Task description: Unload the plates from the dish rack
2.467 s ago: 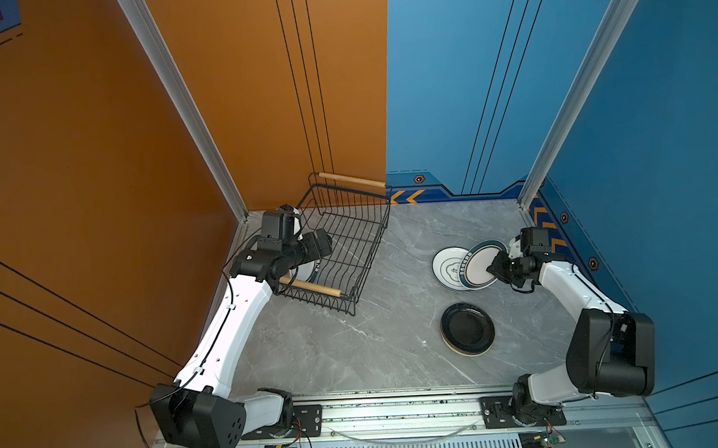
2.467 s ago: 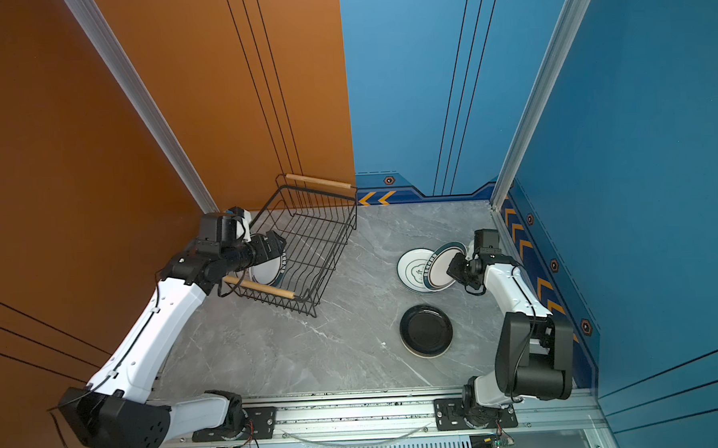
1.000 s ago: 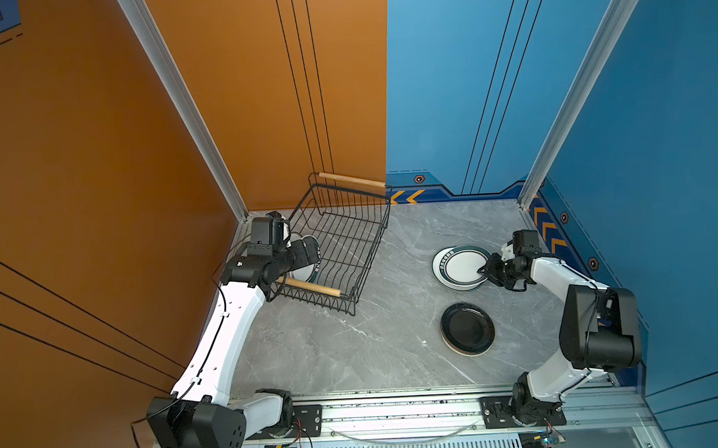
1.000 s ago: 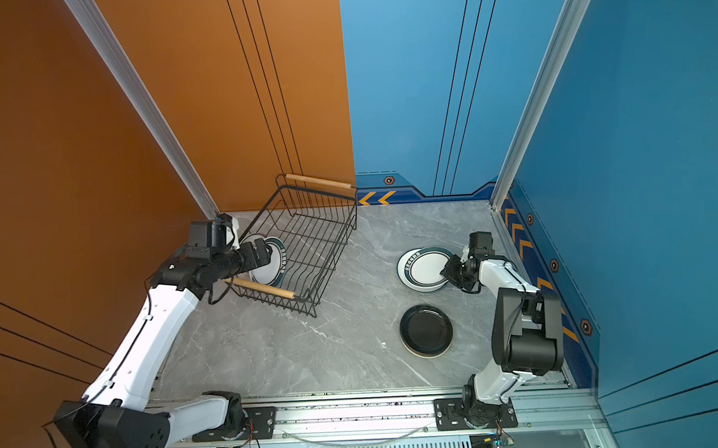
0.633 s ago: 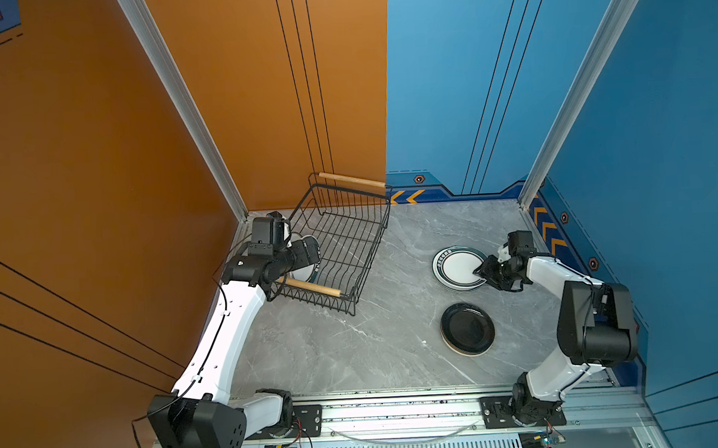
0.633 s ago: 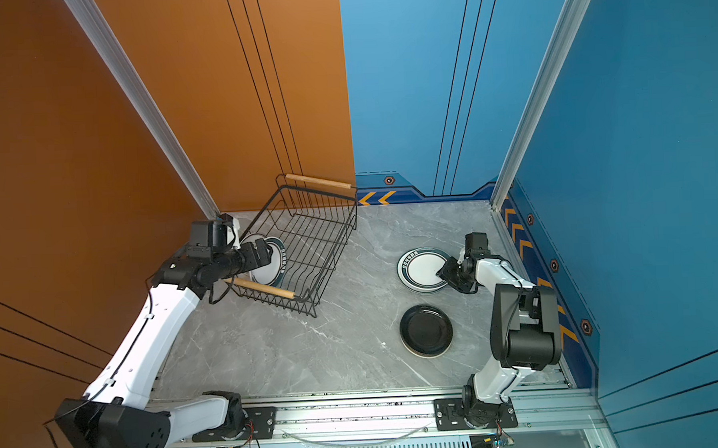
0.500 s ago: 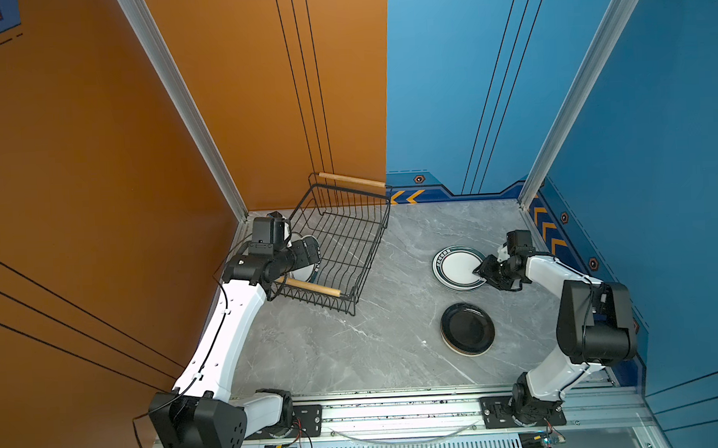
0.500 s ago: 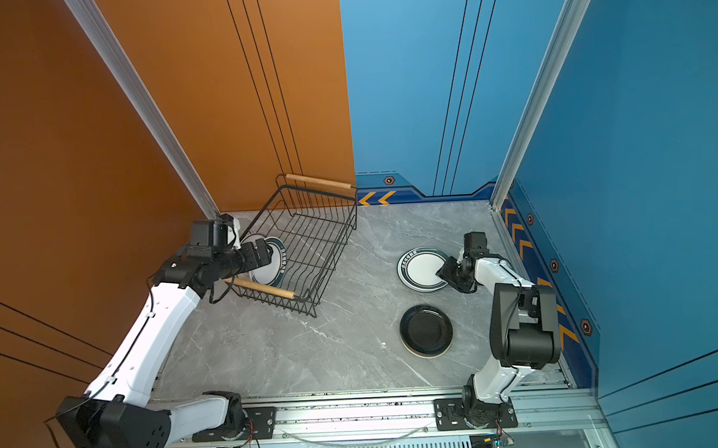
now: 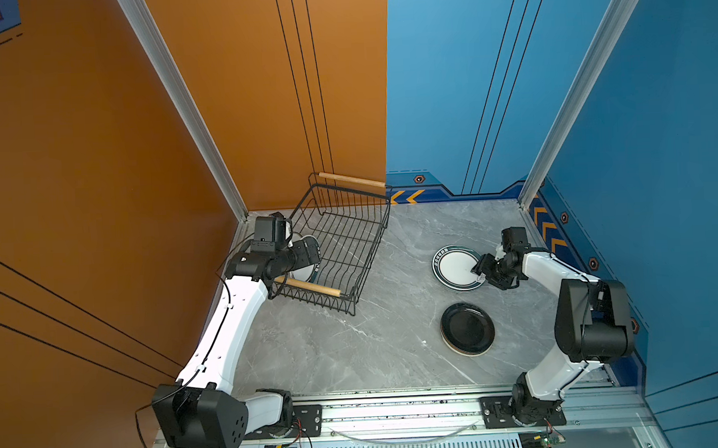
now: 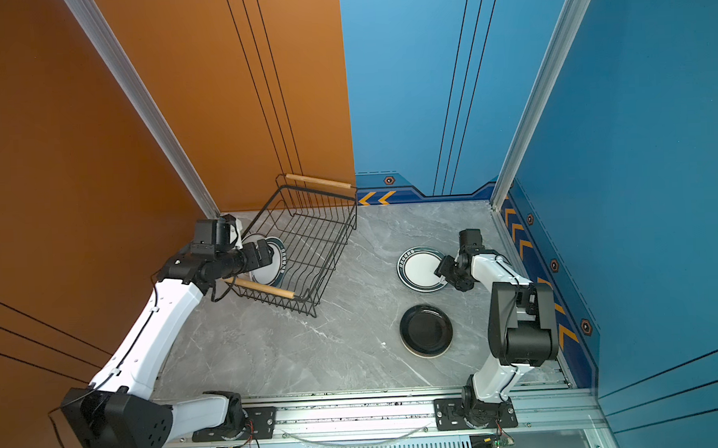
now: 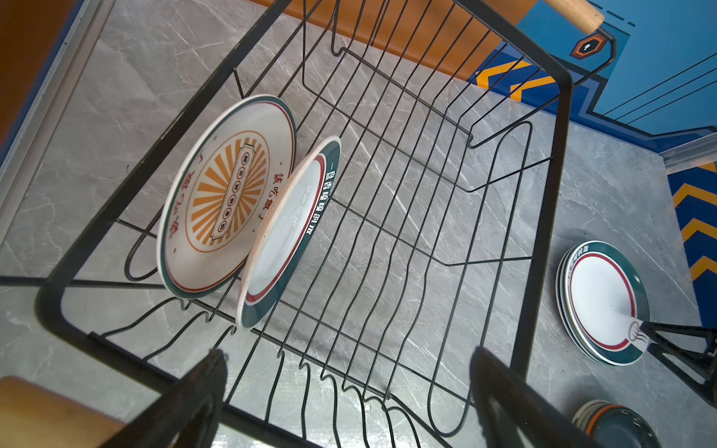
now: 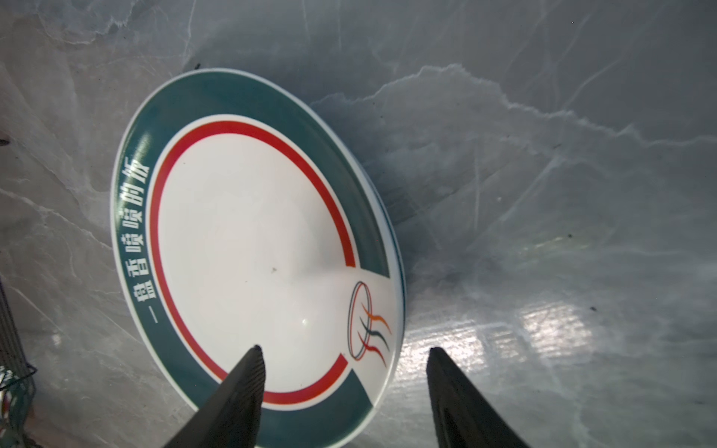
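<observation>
Inside dish rack [image 11: 558, 155], two leaning plates [image 11: 229, 194]; left claw [image 11: 348, 353], right claw [image 12: 345, 350] apart.

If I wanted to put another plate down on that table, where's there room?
The widest bare table lies in front, between the dish rack, the black-topped stack and the front rail. Another strip runs between the rack and the white-topped stack. It is crowded where the right end effector hangs at that stack's edge.
</observation>
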`<action>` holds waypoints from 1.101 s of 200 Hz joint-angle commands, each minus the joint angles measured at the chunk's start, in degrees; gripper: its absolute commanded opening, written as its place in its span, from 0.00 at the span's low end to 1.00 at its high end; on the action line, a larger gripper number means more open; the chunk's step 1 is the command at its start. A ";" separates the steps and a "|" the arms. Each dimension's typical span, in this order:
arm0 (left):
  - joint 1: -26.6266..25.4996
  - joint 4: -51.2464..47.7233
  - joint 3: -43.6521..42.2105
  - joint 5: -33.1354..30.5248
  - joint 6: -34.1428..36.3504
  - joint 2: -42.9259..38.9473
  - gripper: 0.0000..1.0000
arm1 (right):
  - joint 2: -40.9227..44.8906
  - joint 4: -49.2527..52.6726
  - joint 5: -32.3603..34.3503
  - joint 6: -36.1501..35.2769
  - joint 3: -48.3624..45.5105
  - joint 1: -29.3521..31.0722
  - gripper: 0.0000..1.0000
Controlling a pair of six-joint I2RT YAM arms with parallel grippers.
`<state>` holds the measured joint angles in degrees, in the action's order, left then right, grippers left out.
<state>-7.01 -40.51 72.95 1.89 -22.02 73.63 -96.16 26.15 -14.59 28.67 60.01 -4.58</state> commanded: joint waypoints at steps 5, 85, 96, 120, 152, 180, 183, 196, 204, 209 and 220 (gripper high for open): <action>0.51 -0.38 -0.35 -1.35 1.37 1.97 0.98 | 0.55 3.46 4.47 -1.58 1.63 0.90 0.71; 0.24 -0.43 2.85 -8.55 3.28 10.06 0.98 | 2.55 3.57 5.19 -2.68 1.26 1.15 0.84; 0.41 -0.45 3.29 -9.25 3.90 10.76 0.98 | 2.88 3.69 4.93 -3.04 1.24 1.18 0.85; 0.49 -0.43 4.63 -9.18 4.78 12.90 0.98 | 4.10 3.99 4.33 -3.59 0.79 1.15 0.92; 0.42 -0.51 6.87 -10.89 6.64 16.26 0.98 | 5.78 3.99 3.87 -3.79 0.05 0.81 1.00; 0.55 -0.42 8.52 -11.75 9.53 19.20 0.98 | 6.84 3.91 3.10 -4.04 -0.74 -0.07 1.00; 0.51 -0.38 8.65 -11.80 9.88 19.49 0.98 | 6.87 3.91 2.98 -4.04 -0.81 -0.20 1.00; 0.63 -0.44 9.28 -12.57 11.13 20.71 0.94 | 7.10 3.91 1.96 -4.30 -0.99 -0.68 1.00; 0.61 -0.44 9.87 -12.70 11.70 21.48 0.91 | 7.30 3.91 1.46 -4.48 -1.17 -0.99 1.00; 0.59 -0.45 10.08 -12.63 11.94 21.94 0.89 | 7.50 3.86 1.28 -4.57 -1.36 -1.16 1.00; 0.59 -0.43 10.59 -11.96 12.25 22.64 0.87 | 7.82 3.70 1.01 -4.75 -1.80 -1.47 1.00</action>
<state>-6.83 -40.36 81.28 -8.99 -12.69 94.72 -90.08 28.10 -12.16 25.26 59.83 -5.19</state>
